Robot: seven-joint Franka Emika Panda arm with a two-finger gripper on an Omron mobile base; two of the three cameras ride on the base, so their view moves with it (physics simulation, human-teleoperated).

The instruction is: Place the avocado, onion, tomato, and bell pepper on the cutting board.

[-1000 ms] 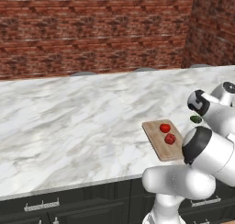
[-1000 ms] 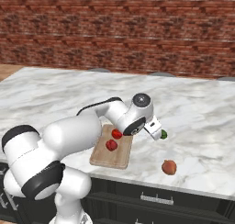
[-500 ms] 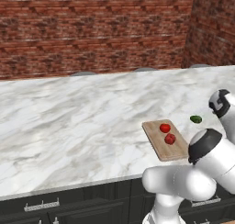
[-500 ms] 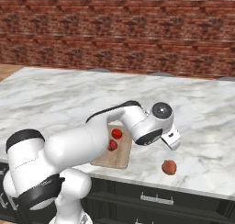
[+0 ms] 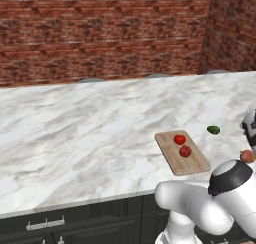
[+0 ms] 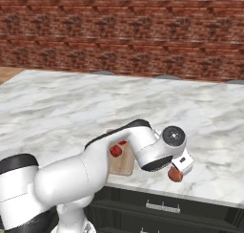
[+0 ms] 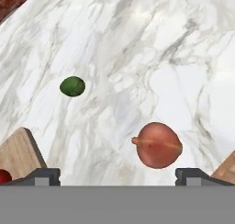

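The cutting board (image 5: 182, 151) carried two red vegetables (image 5: 183, 145); the avocado (image 7: 72, 86) lay on the counter (image 5: 90, 123) beside it. The onion (image 7: 157, 144) sat further right, just ahead of the fingers (image 7: 117, 176), which stood wide apart and empty. A good grasp would centre the onion between them before descending.

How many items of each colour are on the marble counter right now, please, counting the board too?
Small round red vegetables on the board: 2
Small dark green oval avocado: 1
Pale peach-tan round onion: 1
Flat light-brown wooden cutting board: 1
Total: 5
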